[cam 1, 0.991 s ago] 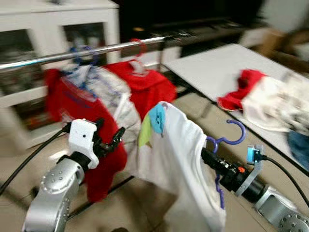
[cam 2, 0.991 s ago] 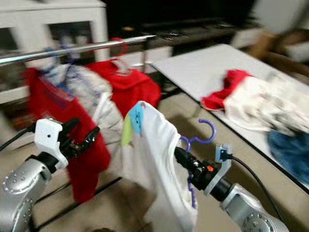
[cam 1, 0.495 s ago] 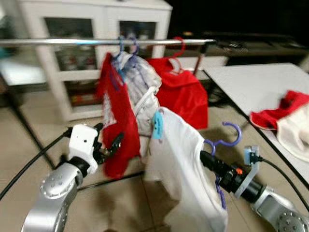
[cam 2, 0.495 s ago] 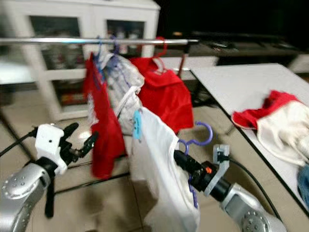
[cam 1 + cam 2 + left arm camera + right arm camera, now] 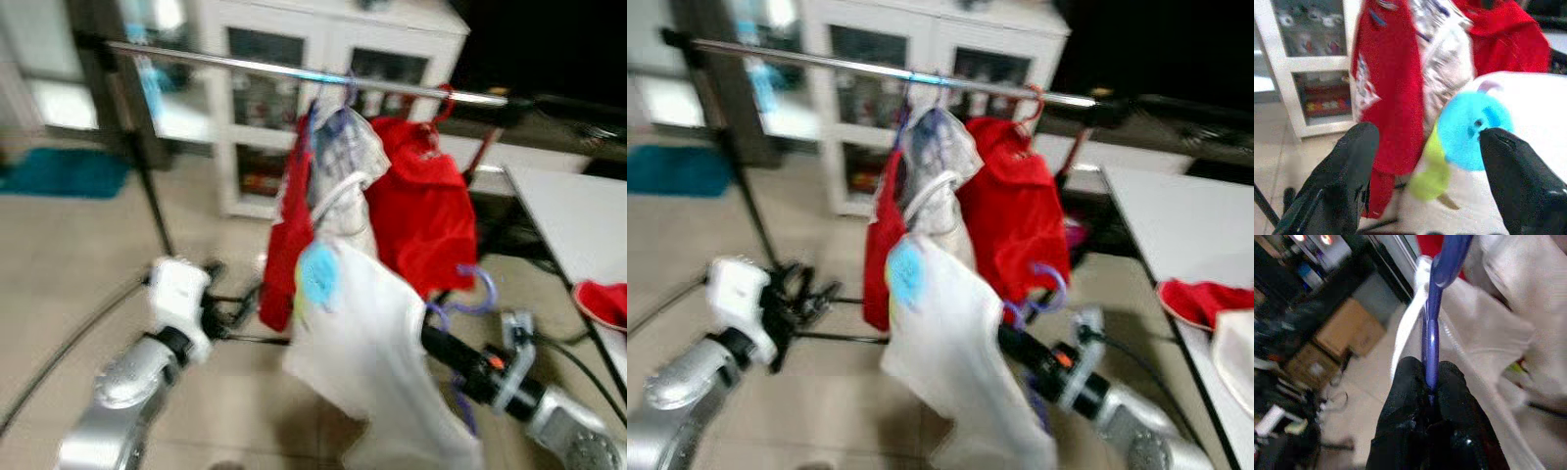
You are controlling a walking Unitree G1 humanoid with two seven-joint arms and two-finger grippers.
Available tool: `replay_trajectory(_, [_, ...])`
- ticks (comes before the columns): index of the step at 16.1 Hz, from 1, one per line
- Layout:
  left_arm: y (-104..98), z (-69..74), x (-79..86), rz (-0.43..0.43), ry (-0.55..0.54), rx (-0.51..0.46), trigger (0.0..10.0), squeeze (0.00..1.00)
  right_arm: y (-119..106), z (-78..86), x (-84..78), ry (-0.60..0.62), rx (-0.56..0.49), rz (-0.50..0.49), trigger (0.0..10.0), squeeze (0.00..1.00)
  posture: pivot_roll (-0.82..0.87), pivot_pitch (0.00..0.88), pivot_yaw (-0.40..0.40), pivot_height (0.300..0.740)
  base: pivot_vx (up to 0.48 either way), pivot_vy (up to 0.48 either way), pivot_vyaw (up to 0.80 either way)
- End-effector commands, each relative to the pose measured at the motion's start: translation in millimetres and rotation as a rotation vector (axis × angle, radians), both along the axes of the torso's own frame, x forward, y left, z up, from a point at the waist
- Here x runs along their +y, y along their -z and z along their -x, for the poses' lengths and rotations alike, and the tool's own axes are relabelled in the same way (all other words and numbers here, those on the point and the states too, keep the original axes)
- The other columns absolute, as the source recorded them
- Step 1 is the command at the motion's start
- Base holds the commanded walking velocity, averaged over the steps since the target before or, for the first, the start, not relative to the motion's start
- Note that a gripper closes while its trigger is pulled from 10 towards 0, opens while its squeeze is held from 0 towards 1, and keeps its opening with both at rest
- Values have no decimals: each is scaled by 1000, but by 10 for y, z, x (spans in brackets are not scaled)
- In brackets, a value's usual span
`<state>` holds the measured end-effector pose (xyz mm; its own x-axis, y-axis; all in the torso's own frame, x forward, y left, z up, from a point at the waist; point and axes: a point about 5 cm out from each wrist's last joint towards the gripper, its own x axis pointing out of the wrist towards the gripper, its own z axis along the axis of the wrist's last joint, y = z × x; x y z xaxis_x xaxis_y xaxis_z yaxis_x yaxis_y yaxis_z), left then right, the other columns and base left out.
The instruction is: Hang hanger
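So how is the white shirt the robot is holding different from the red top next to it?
The white shirt is not on the rail yet: its purple hanger is pinched in the right gripper, below the rail. The red top already hangs from the rail on a red hook.
The white shirt has a blue round patch on it; the red top looks plain red from here.
Both are clothes on hangers.

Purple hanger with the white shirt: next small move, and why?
Probably raise the right hand toward the metal rail. It is shut on the purple hanger, whose hook sits well below the rail, with the white shirt draped on it. Bare rail shows to the left of the hung red garment. The left hand is open, holding nothing.
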<state>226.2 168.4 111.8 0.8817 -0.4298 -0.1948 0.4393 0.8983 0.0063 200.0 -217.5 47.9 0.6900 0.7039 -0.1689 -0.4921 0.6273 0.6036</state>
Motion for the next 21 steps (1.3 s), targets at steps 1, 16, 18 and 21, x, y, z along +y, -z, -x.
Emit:
replay_trajectory(1, [-52,-28,38,-28,1,-23,10000,0,-7,-95,59,-7,-54,38,10000,0,-90,0,-89,740,0,480,0])
replay_trajectory(16, [-145,-160,69,-30,-71,-56,10000,75,470,-671,321,181,-20,240,10000,0,-91,0,-79,740,0,0,0])
replay_trajectory(18, [-141,-192,58,-44,-65,-50,10000,31,384,-668,353,174,-78,209,10000,0,-91,0,-65,740,0,0,0])
replay_trajectory(21, [-152,-234,23,-46,-44,-51,10000,4,-152,-587,480,164,-242,163,10000,0,-91,2,-63,740,-161,0,0])
